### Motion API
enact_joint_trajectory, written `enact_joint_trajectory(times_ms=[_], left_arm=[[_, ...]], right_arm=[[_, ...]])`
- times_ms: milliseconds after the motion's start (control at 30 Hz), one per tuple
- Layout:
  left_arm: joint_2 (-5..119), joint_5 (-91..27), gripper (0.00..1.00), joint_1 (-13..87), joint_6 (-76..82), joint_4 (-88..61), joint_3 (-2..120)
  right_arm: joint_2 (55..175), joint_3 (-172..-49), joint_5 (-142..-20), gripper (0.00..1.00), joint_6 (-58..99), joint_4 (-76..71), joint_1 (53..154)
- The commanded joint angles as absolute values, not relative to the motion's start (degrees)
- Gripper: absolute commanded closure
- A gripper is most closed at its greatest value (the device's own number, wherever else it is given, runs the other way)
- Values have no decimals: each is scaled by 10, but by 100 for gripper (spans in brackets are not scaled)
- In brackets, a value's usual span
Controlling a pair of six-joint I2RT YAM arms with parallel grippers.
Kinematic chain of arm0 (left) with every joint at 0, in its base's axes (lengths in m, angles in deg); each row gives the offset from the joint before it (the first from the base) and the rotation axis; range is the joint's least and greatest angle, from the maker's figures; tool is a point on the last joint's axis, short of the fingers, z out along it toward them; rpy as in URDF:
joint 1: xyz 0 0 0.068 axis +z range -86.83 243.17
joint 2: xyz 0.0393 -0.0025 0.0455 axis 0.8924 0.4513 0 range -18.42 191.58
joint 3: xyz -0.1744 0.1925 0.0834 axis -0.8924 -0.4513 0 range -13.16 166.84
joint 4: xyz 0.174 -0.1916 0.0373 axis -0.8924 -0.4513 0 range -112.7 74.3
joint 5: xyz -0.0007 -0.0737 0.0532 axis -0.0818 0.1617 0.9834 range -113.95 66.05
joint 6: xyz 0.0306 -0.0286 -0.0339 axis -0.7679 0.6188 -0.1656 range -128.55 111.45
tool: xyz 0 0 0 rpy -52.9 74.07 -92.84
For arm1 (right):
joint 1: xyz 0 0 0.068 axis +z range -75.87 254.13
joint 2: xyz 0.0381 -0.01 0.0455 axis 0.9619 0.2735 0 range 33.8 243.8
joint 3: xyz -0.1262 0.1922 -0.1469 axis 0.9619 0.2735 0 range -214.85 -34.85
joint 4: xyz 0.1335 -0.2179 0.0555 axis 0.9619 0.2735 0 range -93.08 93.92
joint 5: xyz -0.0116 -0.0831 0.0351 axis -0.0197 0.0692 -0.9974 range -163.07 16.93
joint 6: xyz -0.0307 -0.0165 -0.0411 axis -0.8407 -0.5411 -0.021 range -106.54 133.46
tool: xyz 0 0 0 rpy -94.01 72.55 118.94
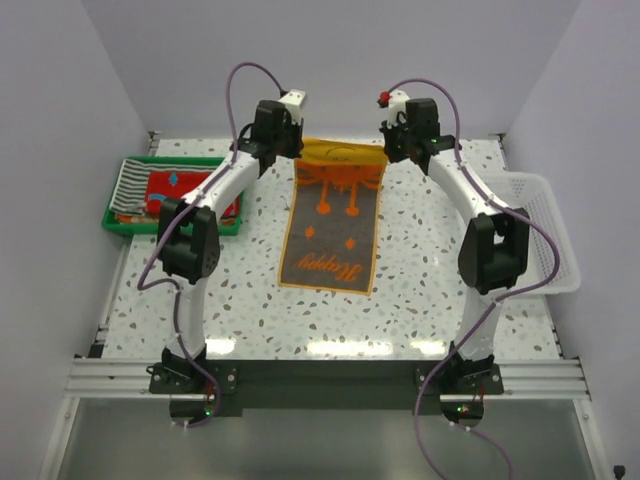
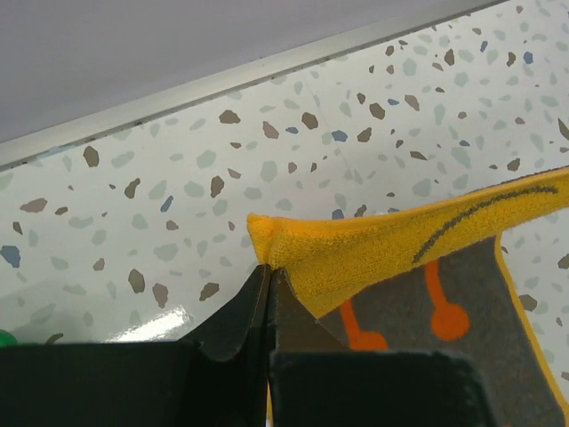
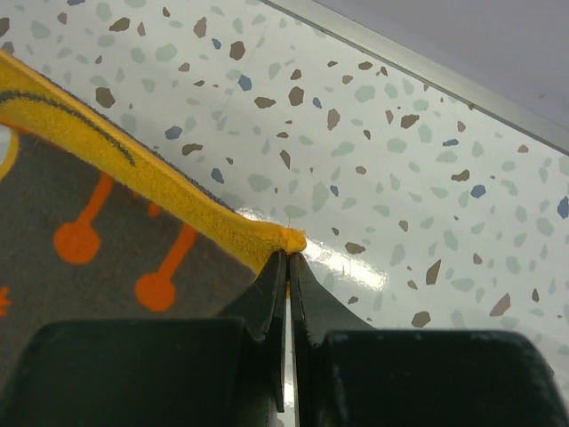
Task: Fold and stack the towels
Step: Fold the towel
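Orange cartoon towel [image 1: 333, 215], far corners pinched in closed left gripper [image 2: 268, 272] and right gripper [image 3: 288, 258], raised ready for folding

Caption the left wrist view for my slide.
Left gripper shut on a corner of the orange towel, speckled table behind.

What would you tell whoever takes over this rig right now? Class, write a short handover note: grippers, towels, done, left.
Left gripper: shut on the orange towel at its far left corner.
Right gripper: shut on its far right corner.
Orange towel: spread on the table, far edge lifted, not yet folded.
Striped towel and red towel: in the green tray, left side.
Done: both far corners gripped.
Left: fold the orange towel, then fold and stack the rest.
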State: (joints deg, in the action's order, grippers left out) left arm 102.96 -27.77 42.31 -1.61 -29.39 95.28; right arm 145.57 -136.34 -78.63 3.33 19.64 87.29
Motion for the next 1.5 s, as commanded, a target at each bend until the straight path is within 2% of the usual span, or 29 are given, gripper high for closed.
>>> enact_joint_trajectory(times_ms=[0, 133, 367, 600, 733, 967, 1267, 1467], left_arm=[[1026, -307, 100, 449, -9, -239, 981], [996, -345, 100, 449, -12, -225, 914], [921, -378, 100, 450, 3, -247, 773], [846, -396, 100, 449, 11, -304, 687], [818, -377, 100, 449, 2, -338, 637], [779, -413, 100, 448, 51, -324, 542], [759, -432, 100, 449, 77, -311, 562], [725, -442, 100, 448, 80, -327, 545]], right_arm=[[1454, -1421, -793, 100, 9, 172, 865], [1450, -1396, -827, 100, 15, 214, 866], [1382, -1284, -871, 100, 62, 281, 866], [1373, -1262, -919, 100, 98, 404, 877], [1352, -1211, -935, 100, 130, 392, 888], [1337, -1155, -897, 100, 157, 384, 897], [1302, -1213, -871, 100, 161, 391, 897], [1283, -1186, -881, 100, 163, 414, 899]])
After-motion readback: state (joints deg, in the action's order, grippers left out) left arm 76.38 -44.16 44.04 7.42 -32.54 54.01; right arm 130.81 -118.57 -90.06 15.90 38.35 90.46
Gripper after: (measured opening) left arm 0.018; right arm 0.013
